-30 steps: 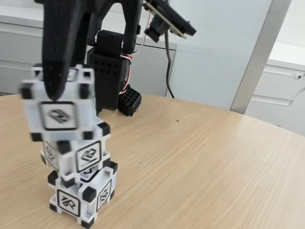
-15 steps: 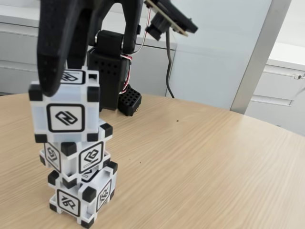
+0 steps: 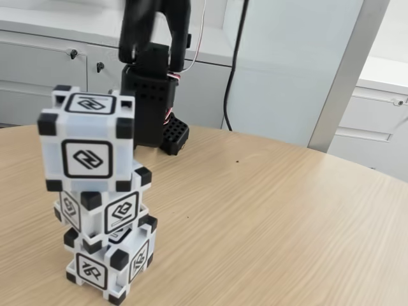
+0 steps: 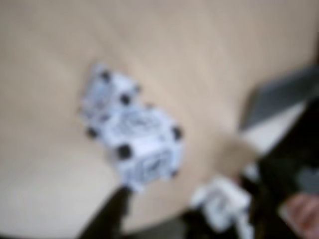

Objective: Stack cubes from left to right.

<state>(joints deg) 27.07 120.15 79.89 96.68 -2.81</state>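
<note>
Three white cubes with black corners stand in one crooked stack at the left of the wooden table [image 3: 268, 217] in the fixed view: the top cube [image 3: 86, 150], the middle cube [image 3: 111, 207] and the bottom cube [image 3: 108, 261]. The top one overhangs to the left, and nothing touches it. The black arm [image 3: 153, 38] rises behind the stack. The blurred wrist view looks down on the stack [image 4: 134, 132] from above. My gripper [image 4: 194, 184] is open and well clear of the stack, with one dark finger [image 4: 117, 214] at the lower left.
The arm's black base [image 3: 150, 108] stands at the table's back edge behind the stack. White cabinets [image 3: 38, 70] and a grey post [image 3: 347, 70] lie beyond. Bare tabletop stretches to the right of the stack.
The gripper let go of the top cube and rose up out of the fixed view. The cube settled off-centre on the stack.
</note>
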